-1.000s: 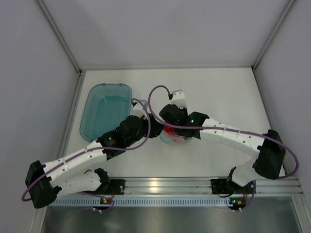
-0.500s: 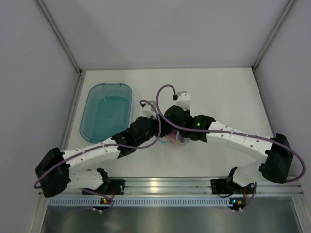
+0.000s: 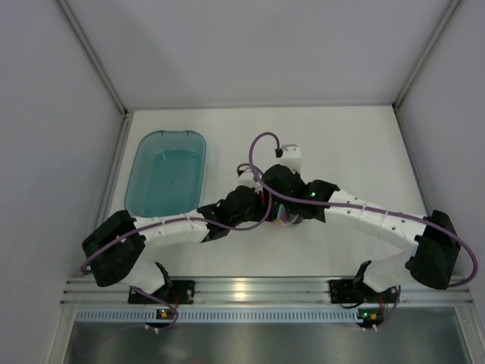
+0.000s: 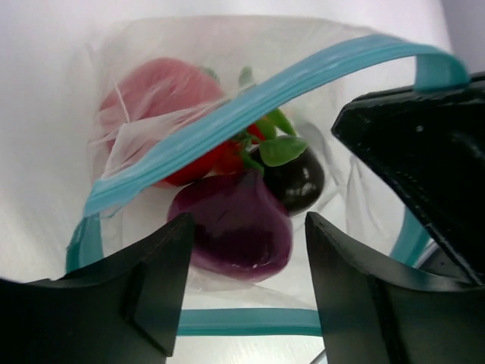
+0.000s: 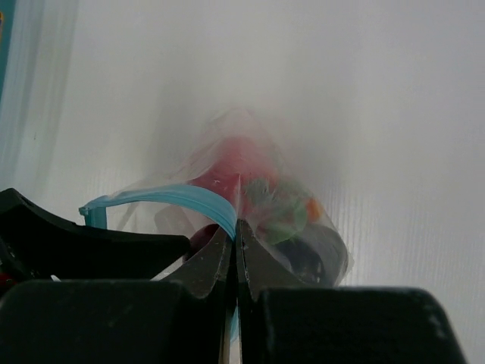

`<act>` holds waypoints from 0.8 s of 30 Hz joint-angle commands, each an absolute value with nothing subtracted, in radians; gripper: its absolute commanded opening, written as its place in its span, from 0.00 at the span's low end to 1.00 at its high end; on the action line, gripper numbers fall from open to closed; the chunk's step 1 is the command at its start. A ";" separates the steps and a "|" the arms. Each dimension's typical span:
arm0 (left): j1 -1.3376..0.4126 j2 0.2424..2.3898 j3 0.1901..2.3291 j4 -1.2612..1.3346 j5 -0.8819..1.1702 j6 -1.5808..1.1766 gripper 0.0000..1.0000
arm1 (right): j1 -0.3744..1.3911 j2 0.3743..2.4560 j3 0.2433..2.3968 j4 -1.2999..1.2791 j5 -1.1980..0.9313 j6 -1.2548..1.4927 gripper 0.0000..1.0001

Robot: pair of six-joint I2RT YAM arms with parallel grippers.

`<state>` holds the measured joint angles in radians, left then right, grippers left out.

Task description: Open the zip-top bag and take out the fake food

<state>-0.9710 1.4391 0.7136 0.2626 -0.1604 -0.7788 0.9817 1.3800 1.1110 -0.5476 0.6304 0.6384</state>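
The zip-top bag (image 4: 227, 45) lies mouth toward me, its light blue zip strip (image 4: 250, 102) pulled into an open arch. Inside lies the fake food: a red piece (image 4: 155, 91), a purple piece (image 4: 239, 227), a black one (image 4: 299, 182) and green leaves. My left gripper (image 4: 248, 227) is open at the bag's mouth, with the purple piece just beyond its fingers (image 4: 163, 280). My right gripper (image 5: 234, 227) is shut on the far zip strip (image 5: 189, 197) and holds it up. From above, both grippers meet over the bag (image 3: 288, 220), which they largely hide.
A translucent teal tub (image 3: 165, 173) stands at the left of the white table, behind the left arm. Grey walls close the table on three sides. The arm bases and a metal rail (image 3: 258, 292) run along the near edge.
My left arm has reached further right to the bag's mouth, and its jaws have spread wider. My right gripper has kept its hold on the zip strip and barely moved.
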 commanded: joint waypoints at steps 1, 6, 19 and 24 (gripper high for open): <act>-1.000 1.462 0.798 0.149 -0.215 -0.747 0.68 | 0.962 1.335 1.104 -0.514 0.649 0.649 0.00; -1.031 1.508 0.864 0.058 -0.204 -0.703 0.84 | 0.954 1.335 1.089 -0.509 0.638 0.643 0.00; -1.040 1.675 0.963 -0.011 -0.172 -0.749 0.98 | 0.954 1.299 1.035 -0.442 0.552 0.647 0.00; -1.039 1.660 0.951 0.066 -0.224 -0.801 0.98 | 0.956 1.279 1.003 -0.416 0.487 0.638 0.00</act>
